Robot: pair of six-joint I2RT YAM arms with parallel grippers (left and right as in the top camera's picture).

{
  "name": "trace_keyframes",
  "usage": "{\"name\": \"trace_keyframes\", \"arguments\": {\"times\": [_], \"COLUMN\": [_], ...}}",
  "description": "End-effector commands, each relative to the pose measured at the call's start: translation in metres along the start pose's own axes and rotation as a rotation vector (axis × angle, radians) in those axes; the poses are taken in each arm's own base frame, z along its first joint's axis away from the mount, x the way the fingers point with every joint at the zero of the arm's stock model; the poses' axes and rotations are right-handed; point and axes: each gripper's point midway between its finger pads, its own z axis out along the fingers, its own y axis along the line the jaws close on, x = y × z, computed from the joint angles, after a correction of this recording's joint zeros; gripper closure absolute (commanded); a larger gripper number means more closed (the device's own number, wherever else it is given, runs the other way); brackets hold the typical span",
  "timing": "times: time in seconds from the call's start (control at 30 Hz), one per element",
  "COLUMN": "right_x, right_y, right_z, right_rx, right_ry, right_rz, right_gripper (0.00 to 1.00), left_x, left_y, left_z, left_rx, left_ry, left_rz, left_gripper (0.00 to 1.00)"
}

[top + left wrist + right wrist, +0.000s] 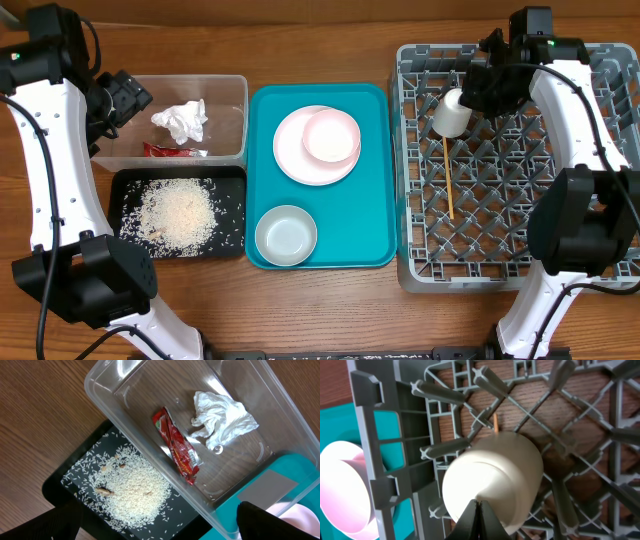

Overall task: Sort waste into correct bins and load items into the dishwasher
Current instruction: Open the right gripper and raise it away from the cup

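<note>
overhead: top-down | left wrist: down, shares tub (145,390) | right wrist: close, seemingly oblique, shares rack (375,435)

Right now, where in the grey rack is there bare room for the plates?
The rack is bare in its middle, right of the chopstick, and along its near edge. Crowded: its far left corner, where the right tool is at the cup.

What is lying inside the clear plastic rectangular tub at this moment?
Inside the clear plastic rectangular tub lie a crumpled white paper tissue and a crinkled red snack wrapper, side by side. Overhead, the left arm covers the tub's left end, so that part stays unseen.
</note>
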Motion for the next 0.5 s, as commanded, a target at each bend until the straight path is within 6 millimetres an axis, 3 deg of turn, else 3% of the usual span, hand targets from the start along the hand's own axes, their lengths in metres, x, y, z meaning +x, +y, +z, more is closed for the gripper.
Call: {"name": "trace_keyframes", "arguments": {"times": [0.0, 0.2, 0.33, 0.4, 0.47], "right_x": [-0.007, -0.014, 0.001, 0.007, 0.017], "right_y": [0.004, 0.055, 0.11, 0.13, 0.147], "right_z": [-0.022, -0.09, -0.126, -0.136, -0.144], "right_rx": [0.028, -0.078, -0.309, -0.433, -0.554], "right_ry": [-0.042, -0.157, -0.172, -0.143, -0.094], "right_rz": [-0.01, -0.084, -0.14, -0.104, -0.086], "right_gripper": [0.96, 0.96, 0.94, 0.79, 0.47], "left_x": [-0.001, -0.001, -0.001, -0.001, -0.001], "left_y": [-0.001, -0.001, -0.001, -0.001, -0.001], "left_z": [-0.003, -0.003, -0.003, -0.003, -0.003], "left_rx": [-0.004, -0.004, -0.004, -0.004, -0.004], "left_ry": [-0.015, -0.015, -0.015, -0.015, -0.015], "left_rz": [0.018, 0.018, 0.018, 0.018, 0.018], "left_gripper": [0.0, 0.0, 0.0, 0.0, 0.0]}}
